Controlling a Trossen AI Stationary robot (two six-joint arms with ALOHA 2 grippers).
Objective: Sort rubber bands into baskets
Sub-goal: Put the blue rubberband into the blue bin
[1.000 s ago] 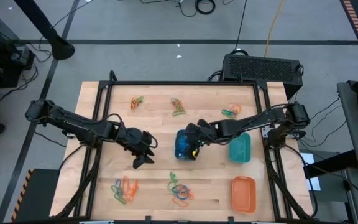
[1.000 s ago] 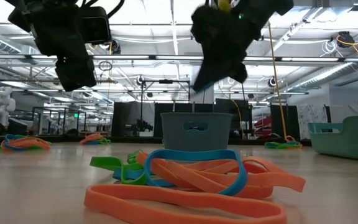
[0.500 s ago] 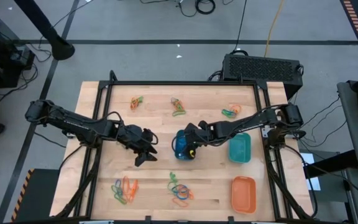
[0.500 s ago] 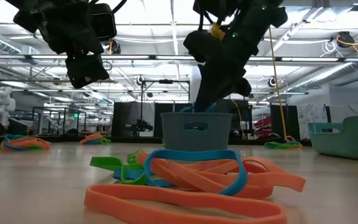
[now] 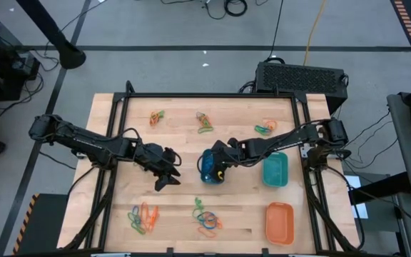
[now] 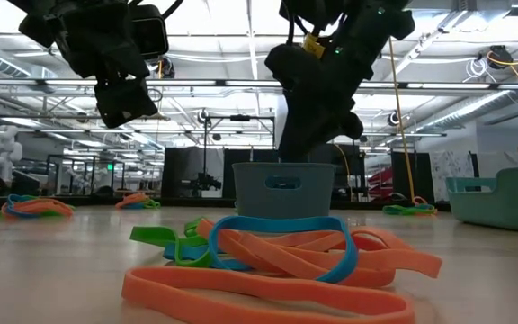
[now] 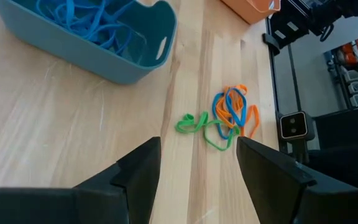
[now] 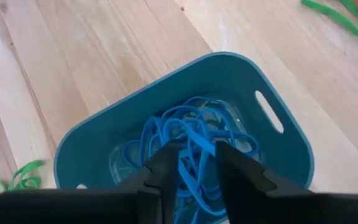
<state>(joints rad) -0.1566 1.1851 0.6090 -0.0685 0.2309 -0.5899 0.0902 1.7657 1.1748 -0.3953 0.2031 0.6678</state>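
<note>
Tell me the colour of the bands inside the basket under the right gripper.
Blue bands, in the blue basket; clearest in the right wrist view.

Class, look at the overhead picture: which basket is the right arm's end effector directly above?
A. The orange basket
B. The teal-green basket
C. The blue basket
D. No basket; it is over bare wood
C: the right end effector hangs over the blue basket, which holds a tangle of blue rubber bands.

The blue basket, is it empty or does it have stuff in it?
Not empty. The blue basket holds a tangle of blue rubber bands, seen from the right wrist view.
</note>
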